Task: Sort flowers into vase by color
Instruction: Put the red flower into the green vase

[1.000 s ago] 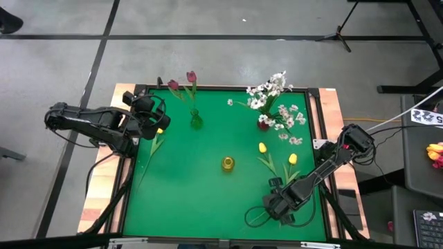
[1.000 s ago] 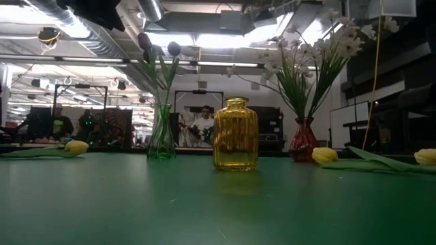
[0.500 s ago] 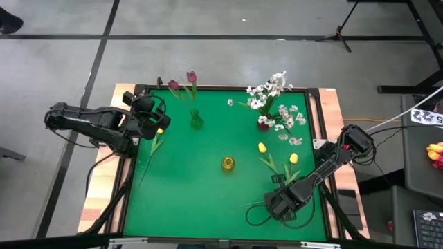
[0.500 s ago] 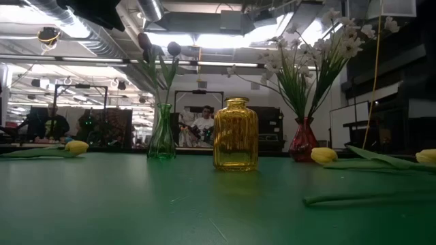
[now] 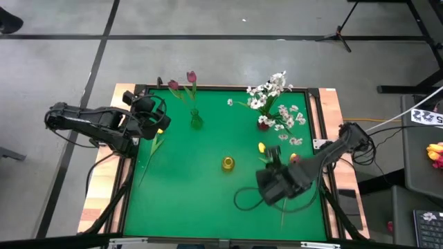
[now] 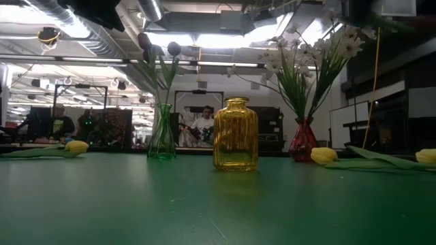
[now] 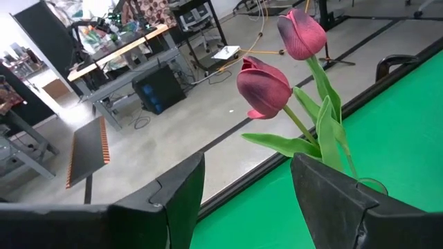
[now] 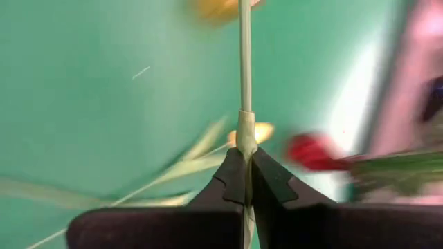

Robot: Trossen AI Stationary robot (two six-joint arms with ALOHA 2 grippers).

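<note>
Stem pinched between its closed fingers, the right gripper (image 5: 271, 185) holds a flower (image 8: 243, 83) just to the right of the yellow glass vase (image 5: 228, 163); the wrist view shows the jaws clamped on the pale stem, with its head out of view, so its colour is not clear. Beyond the yellow vase stand a green vase (image 5: 196, 121) with two maroon tulips (image 7: 265, 86) and a red vase (image 5: 264, 124) full of white blossom sprays (image 5: 271, 93). Yellow tulips lie on the green mat: two on the right of the yellow vase (image 5: 261, 147), one far on its left (image 6: 76, 146) beside the left gripper (image 5: 154, 117), which waits there with jaws apart.

The step in hand looks like carrying this flower to a vase. To do it well, the stem's free end should hang over the narrow neck before lowering, the stem kept near upright. The approach should stay clear of the loose tulips nearby, and the release should come only once the stem is well inside the neck, or the flower may tip out.
</note>
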